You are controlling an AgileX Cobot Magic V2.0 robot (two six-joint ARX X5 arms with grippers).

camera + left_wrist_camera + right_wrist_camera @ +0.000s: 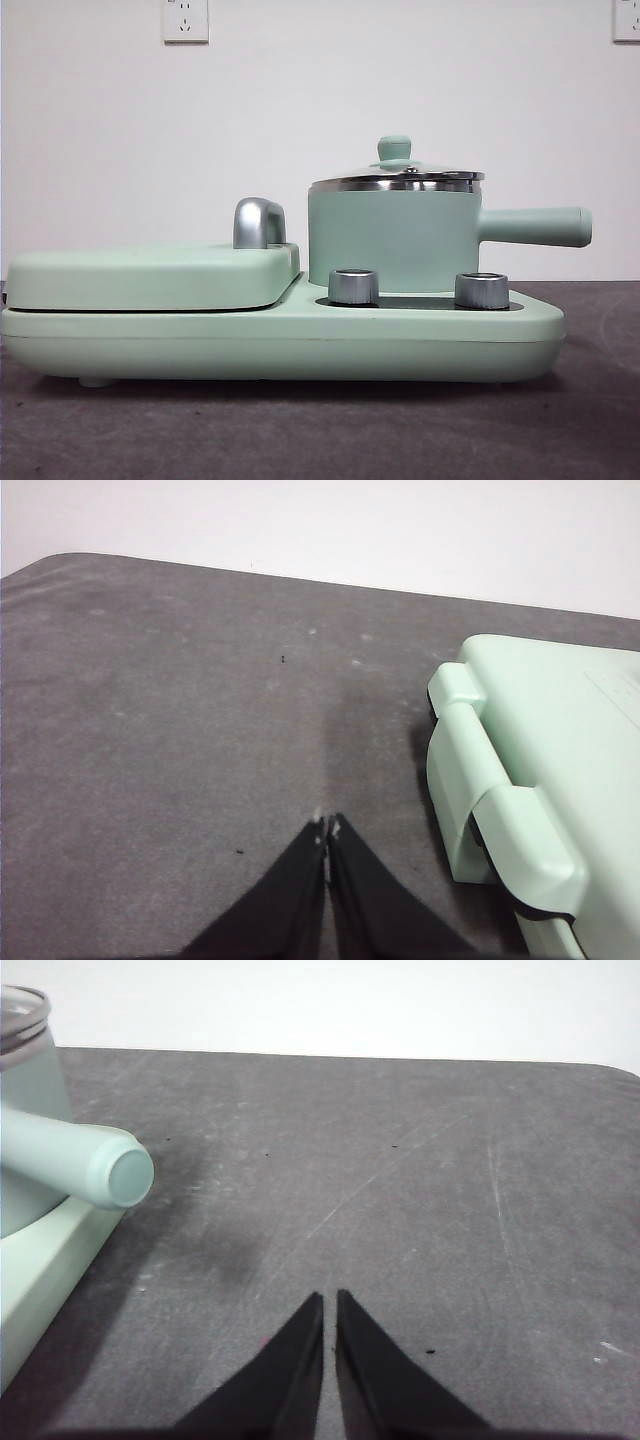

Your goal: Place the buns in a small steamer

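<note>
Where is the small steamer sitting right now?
In the front view, the small steamer stands lidded on the appliance base, right of the flat griddle, behind two knobs.

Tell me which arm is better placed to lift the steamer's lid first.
Probably right. The right gripper hangs shut over the table beside the small steamer's handle, while the left gripper, also shut, is by the flat griddle at the far end. No buns visible; lid on.

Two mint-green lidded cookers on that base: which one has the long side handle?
The small steamer, the upright pot with a glass lid and green knob. The flat griddle beside it has only a short chrome handle.
</note>
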